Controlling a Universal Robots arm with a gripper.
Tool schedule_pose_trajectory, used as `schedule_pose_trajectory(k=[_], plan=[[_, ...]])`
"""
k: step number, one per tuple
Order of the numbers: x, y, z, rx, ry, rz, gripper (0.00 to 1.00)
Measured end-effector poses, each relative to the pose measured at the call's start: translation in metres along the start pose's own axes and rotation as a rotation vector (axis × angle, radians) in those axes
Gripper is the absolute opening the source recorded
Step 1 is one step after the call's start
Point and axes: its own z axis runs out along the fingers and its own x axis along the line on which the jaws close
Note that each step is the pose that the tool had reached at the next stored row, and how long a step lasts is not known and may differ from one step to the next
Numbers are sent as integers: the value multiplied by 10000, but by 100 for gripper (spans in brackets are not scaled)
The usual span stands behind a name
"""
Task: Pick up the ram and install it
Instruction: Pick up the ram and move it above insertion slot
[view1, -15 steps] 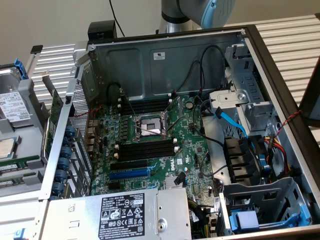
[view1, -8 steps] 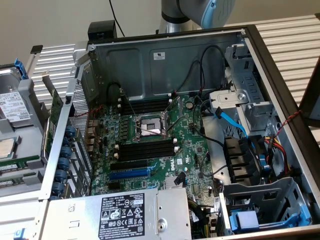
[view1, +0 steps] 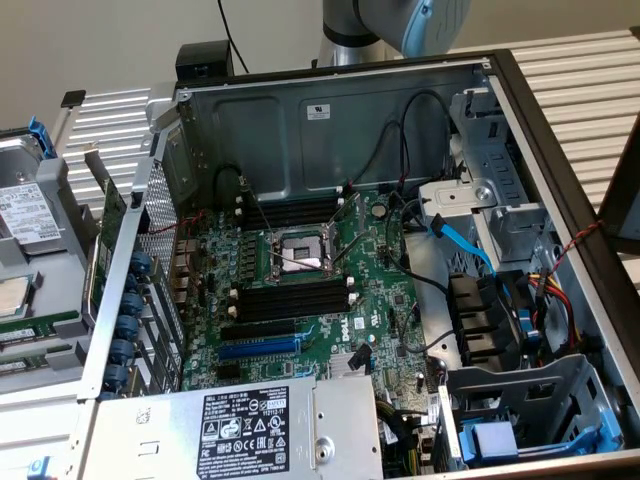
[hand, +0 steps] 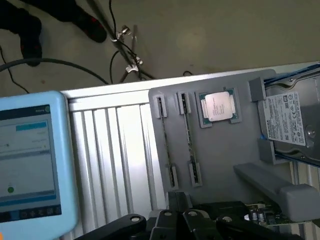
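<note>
ribbed metal table (hand: 115, 150) — on it a grey parts tray (hand: 220, 150) and open computer case (view1: 330, 140).

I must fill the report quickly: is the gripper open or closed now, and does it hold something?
Gripper: closed, with nothing seen between its fingers.

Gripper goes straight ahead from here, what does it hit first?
Likely the grey tray, around the ends of the two ram sticks nearest the gripper. Nothing shows in between, though depth is hard to judge from the wrist view.
</note>
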Motion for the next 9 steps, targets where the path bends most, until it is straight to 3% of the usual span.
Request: schedule_pose_trajectory(k=[9], plan=[[2,21,162,1,-42,-1284,11]])
